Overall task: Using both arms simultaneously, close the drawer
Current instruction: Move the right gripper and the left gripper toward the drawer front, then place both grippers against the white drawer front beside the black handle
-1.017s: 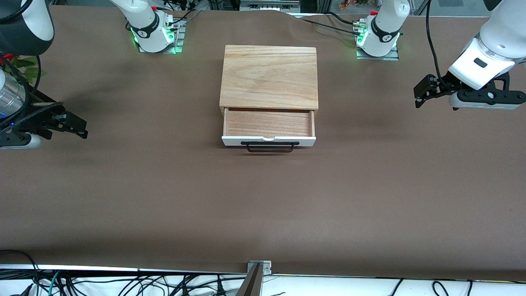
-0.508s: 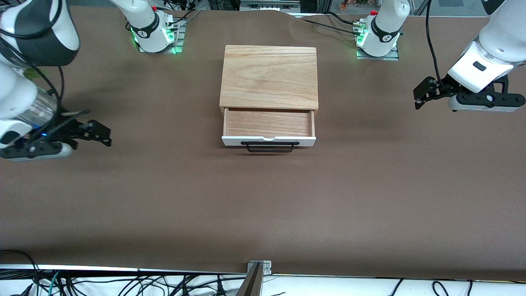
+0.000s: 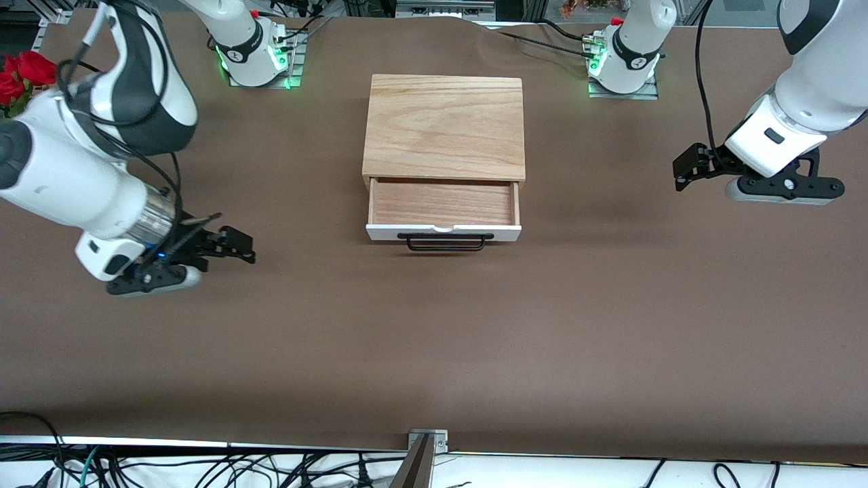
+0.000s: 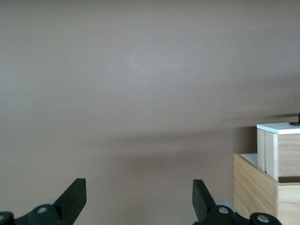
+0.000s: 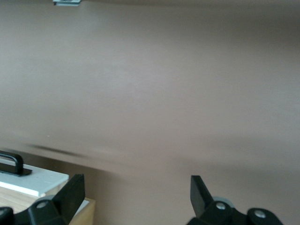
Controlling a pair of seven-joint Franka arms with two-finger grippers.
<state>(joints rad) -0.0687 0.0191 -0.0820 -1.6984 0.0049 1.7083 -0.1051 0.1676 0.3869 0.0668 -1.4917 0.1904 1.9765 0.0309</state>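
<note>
From the front view, the drawer (image 3: 444, 211) stands pulled out of a light-wood box (image 3: 445, 127) in the middle of the brown worktop (image 3: 434, 339), away from the arms' bases. Its white front panel faces the camera, and the thin black bar handle (image 3: 445, 242) runs along that panel. The tray's wooden floor is bare. The right gripper (image 3: 241, 248) hangs high over the worktop toward the right arm's end, well apart from the drawer, its tips pointing nearly straight down; its jaws stand apart. The left gripper (image 3: 683, 169) is over the worktop toward the left arm's end, also well apart from the box, pointing straight down, jaws apart. Red flowers (image 3: 20, 73) show at the worktop's edge at the right arm's end.

In the left wrist view, the left gripper's 2 black fingertips (image 4: 72, 199) stand wide apart with bare worktop between them. A corner of the box and the pulled-out drawer (image 4: 280, 150) with its white front show at the picture's edge, clear of the fingertips.

In the right wrist view, the right gripper's 2 fingertips (image 5: 70, 192) are likewise spread, holding nothing. The drawer's white front (image 5: 33, 180) and 1 end of the black handle (image 5: 11, 162) appear near 1 fingertip, not touching it.
</note>
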